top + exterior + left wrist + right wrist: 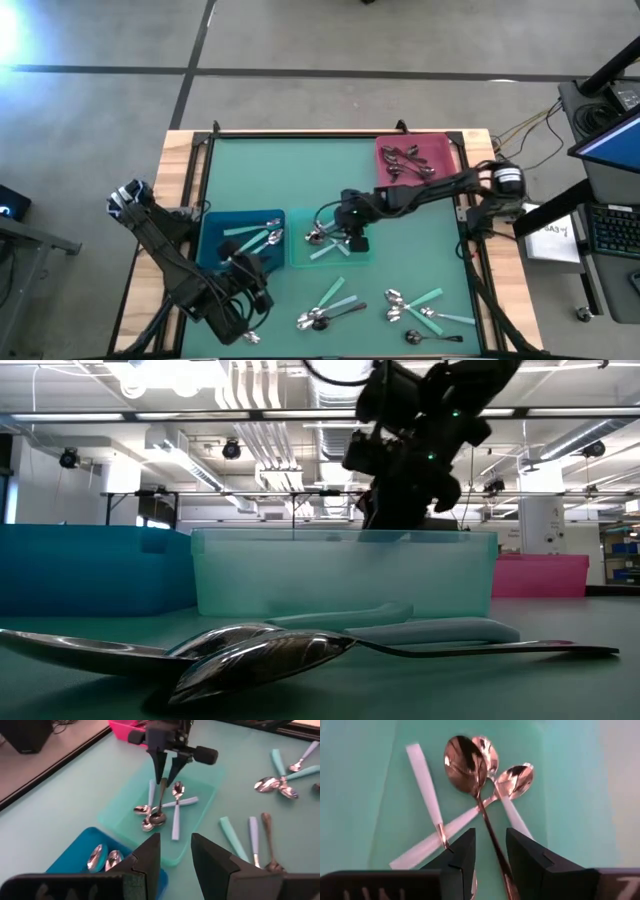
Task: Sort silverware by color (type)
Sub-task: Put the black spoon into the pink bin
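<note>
Overhead view straight down, low view table-level, wrist views close, sharing teal bin (330, 250).

In the right wrist view, the all-silver spoon's (470, 770) handle end is hidden between the right gripper's (490, 852) fingers; contact cannot be told.

1. A blue bin (240, 238) sits near the green tabletop's (300, 170) left edge.
2. A teal bin (330, 255) adjoins it, near the centre.
3. A pink bin (440, 152) occupies the far right corner.
</note>
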### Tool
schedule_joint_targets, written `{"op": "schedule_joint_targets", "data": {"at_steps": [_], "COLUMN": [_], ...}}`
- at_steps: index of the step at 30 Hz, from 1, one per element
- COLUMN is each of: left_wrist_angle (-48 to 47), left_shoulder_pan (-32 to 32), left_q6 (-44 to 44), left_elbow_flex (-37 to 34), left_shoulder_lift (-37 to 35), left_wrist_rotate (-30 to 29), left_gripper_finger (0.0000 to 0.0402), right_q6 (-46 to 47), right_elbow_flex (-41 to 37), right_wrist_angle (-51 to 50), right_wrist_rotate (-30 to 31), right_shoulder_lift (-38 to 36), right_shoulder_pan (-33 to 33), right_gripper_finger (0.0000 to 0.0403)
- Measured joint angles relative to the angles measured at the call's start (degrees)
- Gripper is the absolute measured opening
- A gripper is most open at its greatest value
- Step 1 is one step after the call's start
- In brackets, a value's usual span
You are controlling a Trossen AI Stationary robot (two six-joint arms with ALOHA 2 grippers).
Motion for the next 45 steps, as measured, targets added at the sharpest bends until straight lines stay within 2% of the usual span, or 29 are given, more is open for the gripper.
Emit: {"op": "schedule_joint_targets", "data": {"at_steps": [7, 14, 28, 38, 40, 43, 45], "left_wrist_angle": [-3.23, -3.79, -4.72, -4.91, -4.98, -5.11, -5.18], "left_shoulder_pan": [-0.13, -0.41, -1.11, -1.19, -1.19, -1.17, -1.17], "left_q6": [-1.51, -1.52, -1.51, -1.49, -1.49, -1.49, -1.49], "left_elbow_flex": [0.0, 0.02, 0.01, 0.02, 0.02, 0.02, 0.02], "left_shoulder_lift": [-0.29, -0.52, -0.59, -0.59, -0.59, -0.59, -0.59], "left_wrist_rotate": [1.38, 1.44, 1.46, 1.84, 1.9, 1.9, 1.9], "left_gripper_finger": [0.0094, 0.0094, 0.0094, 0.0094, 0.0094, 0.0094, 0.0094], "right_q6": [-3.1, -5.59, -5.74, -4.96, -4.22, -3.09, -2.71], "right_elbow_flex": [9.44, 15.37, 16.04, 16.19, 16.19, 16.16, 16.14], "right_wrist_angle": [-12.53, -16.83, -17.83, -17.85, -17.89, -18.38, -19.02], "right_wrist_rotate": [0.01, 2.15, 2.52, 2.37, 2.3, 2.17, 1.94], "right_shoulder_lift": [8.67, 13.77, 13.62, 16.49, 16.68, 16.7, 16.56], "right_shoulder_pan": [0.0, 0.0, -0.11, -0.11, -0.11, -0.07, -0.07], "right_gripper_finger": [0.0103, 0.0092, 0.0091, 0.0089, 0.0075, 0.0029, 0.0016]}}
